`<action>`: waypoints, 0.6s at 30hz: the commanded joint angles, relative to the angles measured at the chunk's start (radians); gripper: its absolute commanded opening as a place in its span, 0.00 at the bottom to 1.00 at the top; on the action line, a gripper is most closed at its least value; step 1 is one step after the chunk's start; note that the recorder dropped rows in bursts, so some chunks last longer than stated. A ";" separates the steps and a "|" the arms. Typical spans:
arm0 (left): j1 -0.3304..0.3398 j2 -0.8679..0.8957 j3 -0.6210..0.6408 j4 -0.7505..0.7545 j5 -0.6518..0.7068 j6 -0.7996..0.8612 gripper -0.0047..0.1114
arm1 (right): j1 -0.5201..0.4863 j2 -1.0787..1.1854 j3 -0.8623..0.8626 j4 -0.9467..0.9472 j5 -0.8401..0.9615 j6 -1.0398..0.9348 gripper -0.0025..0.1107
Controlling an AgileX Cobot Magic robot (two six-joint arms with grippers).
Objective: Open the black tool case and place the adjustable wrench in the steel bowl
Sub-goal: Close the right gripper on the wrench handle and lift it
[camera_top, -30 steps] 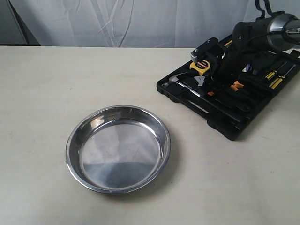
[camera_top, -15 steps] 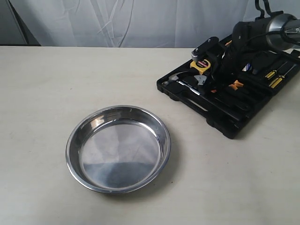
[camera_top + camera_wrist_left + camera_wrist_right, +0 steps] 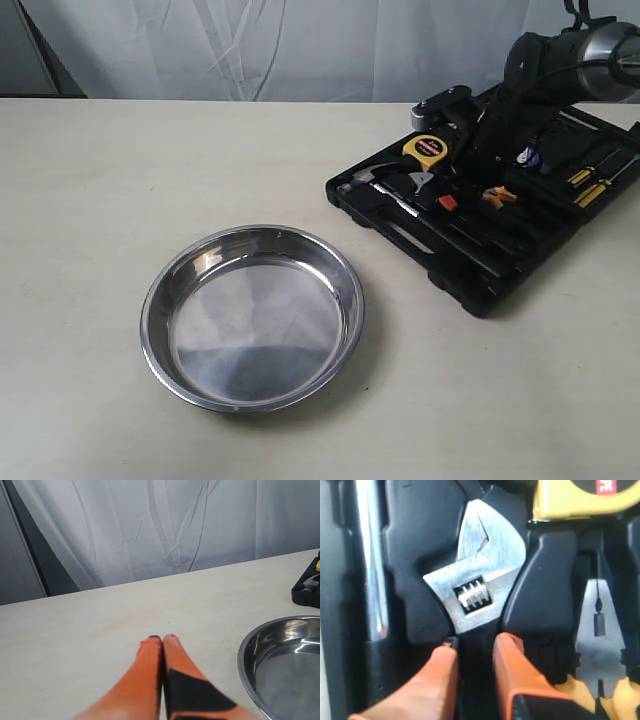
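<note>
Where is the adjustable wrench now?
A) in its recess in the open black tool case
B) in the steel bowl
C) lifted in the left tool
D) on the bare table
A: the adjustable wrench lies in the black tool case's recess, the right tool astride its handle; the steel bowl is empty.

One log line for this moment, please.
black tool case: open | adjustable wrench: in its recess | right gripper: astride wrench handle, grip unconfirmed | left gripper: shut, idle | steel bowl: empty
</note>
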 commanded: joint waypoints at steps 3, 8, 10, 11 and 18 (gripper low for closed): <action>-0.004 0.004 -0.002 -0.004 -0.005 -0.005 0.04 | 0.010 -0.031 0.044 0.040 0.136 0.008 0.01; -0.004 0.004 -0.002 -0.004 -0.003 -0.005 0.04 | 0.010 -0.139 0.044 0.036 0.105 0.010 0.01; -0.004 0.004 -0.002 -0.004 -0.003 -0.005 0.04 | 0.010 -0.154 0.044 0.038 0.103 0.012 0.01; -0.004 0.004 -0.002 -0.004 -0.003 -0.005 0.04 | 0.010 -0.161 0.044 0.038 0.103 0.016 0.01; -0.004 0.004 -0.002 -0.004 -0.003 -0.005 0.04 | 0.010 -0.184 0.044 0.045 0.152 0.028 0.01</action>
